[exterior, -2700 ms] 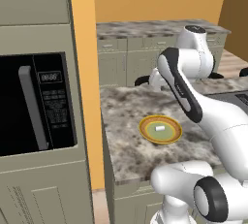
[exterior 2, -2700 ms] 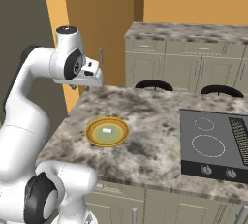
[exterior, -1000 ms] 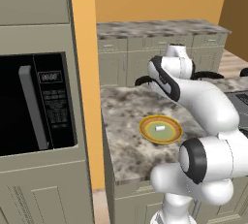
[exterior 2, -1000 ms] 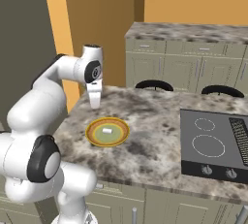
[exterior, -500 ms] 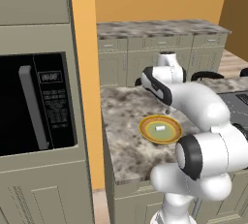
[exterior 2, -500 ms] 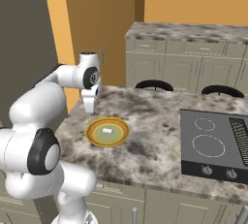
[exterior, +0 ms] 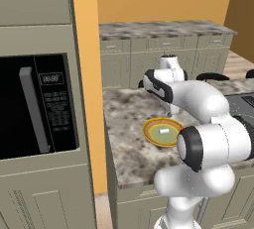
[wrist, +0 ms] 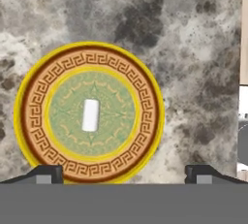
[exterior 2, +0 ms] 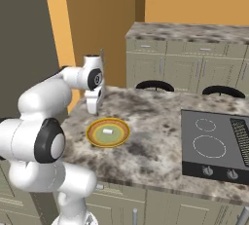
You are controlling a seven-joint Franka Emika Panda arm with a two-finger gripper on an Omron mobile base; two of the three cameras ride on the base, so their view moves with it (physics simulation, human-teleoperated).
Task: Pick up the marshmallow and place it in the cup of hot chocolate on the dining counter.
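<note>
Nearby, marshmallow [wrist: 90,115] centred on plate [wrist: 145,97], wide-spread empty claw [wrist: 123,172] just beside.

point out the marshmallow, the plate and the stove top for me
marshmallow [wrist: 90,115], hand view, middle of the white block
plate [wrist: 145,99], hand view, patterned orange rim band on its right side
stove top [exterior 2: 214,143], right base view, black glass near the large burner ring

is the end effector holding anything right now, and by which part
Nothing is held. The end effector is open above the counter, and the marshmallow lies untouched in the middle of the plate.
</note>
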